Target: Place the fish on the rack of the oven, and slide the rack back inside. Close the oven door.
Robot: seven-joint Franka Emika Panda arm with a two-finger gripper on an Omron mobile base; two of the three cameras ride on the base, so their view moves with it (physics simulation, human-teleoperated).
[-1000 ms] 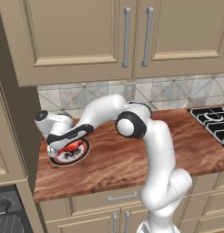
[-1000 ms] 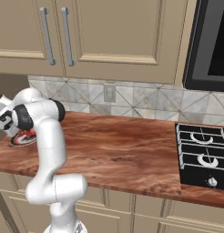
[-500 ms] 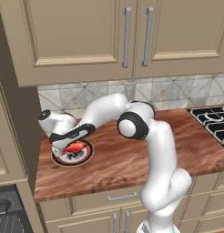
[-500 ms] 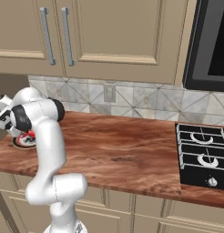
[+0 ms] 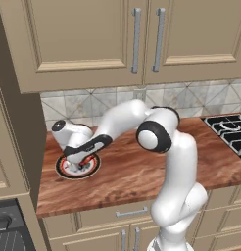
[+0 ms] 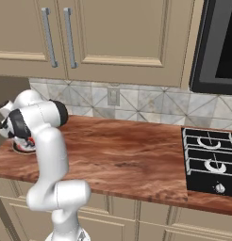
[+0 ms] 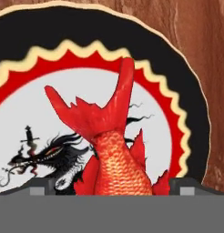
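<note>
Pincer (image 7: 112,189) lower than before, tips either side of fish (image 7: 114,157) on plate (image 5: 63,169); grip unclear

Fish (image 7: 114,150) red-orange, scaled; plate (image 7: 186,91) black rim, red zigzag band, white centre.

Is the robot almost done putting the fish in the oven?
Not yet. Nothing looks finished: the fish lies on the plate on the counter. Right now the gripper is down at the fish, fingertips either side; whether it grips is unclear. Left: lifting it, loading the rack, sliding it in, closing the door.
</note>
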